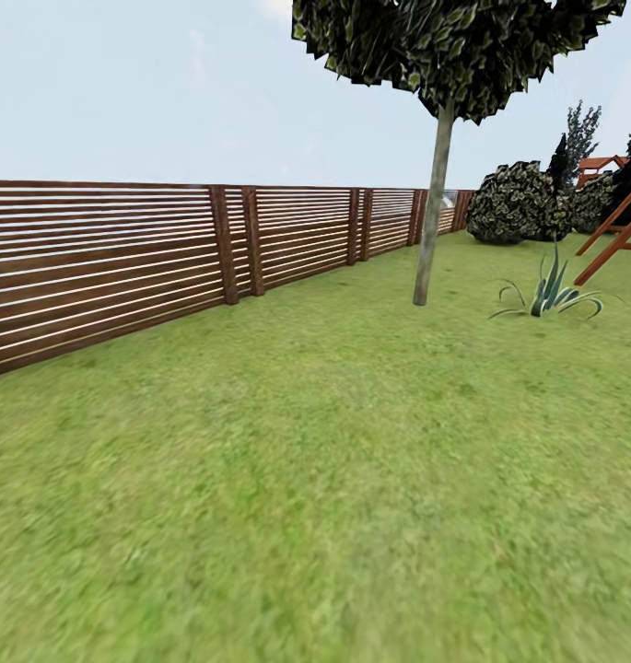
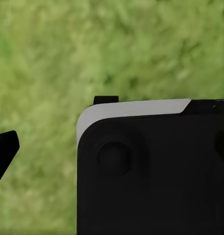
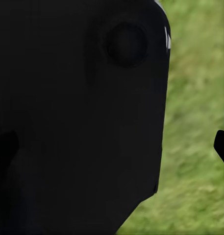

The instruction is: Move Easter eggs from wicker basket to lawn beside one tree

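The head view takes in the lawn [image 1: 315, 479] of the garden and a tree [image 1: 434, 207] with a pale grey trunk and dark speckled leaves, standing ahead to the right. The three Easter eggs and the wicker basket are out of view. In the left wrist view my left gripper [image 2: 112, 147] is open over the grass, one black fingertip [image 2: 5, 147] at the frame's edge, nothing between the fingers. My right gripper [image 3: 112, 147] is open too, one fingertip [image 3: 222, 146] showing against the grass. A black part of my own body [image 2: 151, 171] lies behind both grippers.
A brown slatted fence [image 1: 122, 262] runs along the left and recedes toward the tree. Dark bushes [image 1: 513, 203] stand at the back right, a spiky plant [image 1: 547, 295] grows right of the trunk, and red-brown wooden beams [image 1: 619, 230] lean at the right edge.
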### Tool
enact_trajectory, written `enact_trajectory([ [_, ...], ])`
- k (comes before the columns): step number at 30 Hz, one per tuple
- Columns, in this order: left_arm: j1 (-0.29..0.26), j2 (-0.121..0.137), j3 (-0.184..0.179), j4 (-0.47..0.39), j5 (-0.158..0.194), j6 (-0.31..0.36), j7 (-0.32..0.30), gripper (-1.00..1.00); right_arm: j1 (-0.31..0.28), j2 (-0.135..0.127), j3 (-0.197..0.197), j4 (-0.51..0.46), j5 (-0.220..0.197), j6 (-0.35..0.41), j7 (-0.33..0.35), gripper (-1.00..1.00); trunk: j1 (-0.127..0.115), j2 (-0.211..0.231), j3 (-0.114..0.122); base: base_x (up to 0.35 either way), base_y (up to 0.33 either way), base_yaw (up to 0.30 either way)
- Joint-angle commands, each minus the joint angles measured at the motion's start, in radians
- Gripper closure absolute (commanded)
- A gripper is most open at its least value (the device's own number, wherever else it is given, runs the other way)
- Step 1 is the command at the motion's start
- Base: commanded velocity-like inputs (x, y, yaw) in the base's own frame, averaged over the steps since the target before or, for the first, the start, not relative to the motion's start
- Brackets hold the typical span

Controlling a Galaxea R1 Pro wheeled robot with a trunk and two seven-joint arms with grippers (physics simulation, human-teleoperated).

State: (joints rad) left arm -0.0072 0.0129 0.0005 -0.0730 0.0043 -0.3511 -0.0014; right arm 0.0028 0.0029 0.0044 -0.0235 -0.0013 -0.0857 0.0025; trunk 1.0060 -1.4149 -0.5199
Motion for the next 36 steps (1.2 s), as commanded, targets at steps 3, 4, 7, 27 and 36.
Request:
enact_trajectory([
  [3,0.000,0.000,0.001,0.001,0.001,-0.003,0.000,-1.00,0.000,0.000,0.000,-0.001,0.000,-0.002,0.000,-1.00,-0.012,0.021,0.009,0.008,0.000,0.000],
  [4,0.000,0.000,0.001,0.001,0.001,-0.003,0.000,-1.00,0.000,0.000,0.000,-0.001,0.000,-0.002,0.000,-1.00,-0.015,0.028,0.012,0.004,0.000,0.000],
  [7,0.000,0.000,0.002,0.001,0.002,-0.003,0.000,-1.00,0.000,0.000,0.000,-0.001,0.000,-0.002,0.000,-1.00,-0.027,0.049,0.021,0.002,0.000,0.000],
  [27,0.000,-0.001,-0.003,0.001,0.002,-0.003,0.000,-1.00,0.000,0.000,0.000,-0.001,-0.001,-0.002,0.000,-1.00,-0.104,0.189,0.084,0.000,0.000,0.000],
  [36,0.000,-0.001,-0.004,0.001,0.002,-0.003,0.000,-1.00,0.000,0.000,0.000,-0.001,-0.001,-0.002,0.000,-1.00,-0.138,0.252,0.112,0.000,0.000,0.000],
])
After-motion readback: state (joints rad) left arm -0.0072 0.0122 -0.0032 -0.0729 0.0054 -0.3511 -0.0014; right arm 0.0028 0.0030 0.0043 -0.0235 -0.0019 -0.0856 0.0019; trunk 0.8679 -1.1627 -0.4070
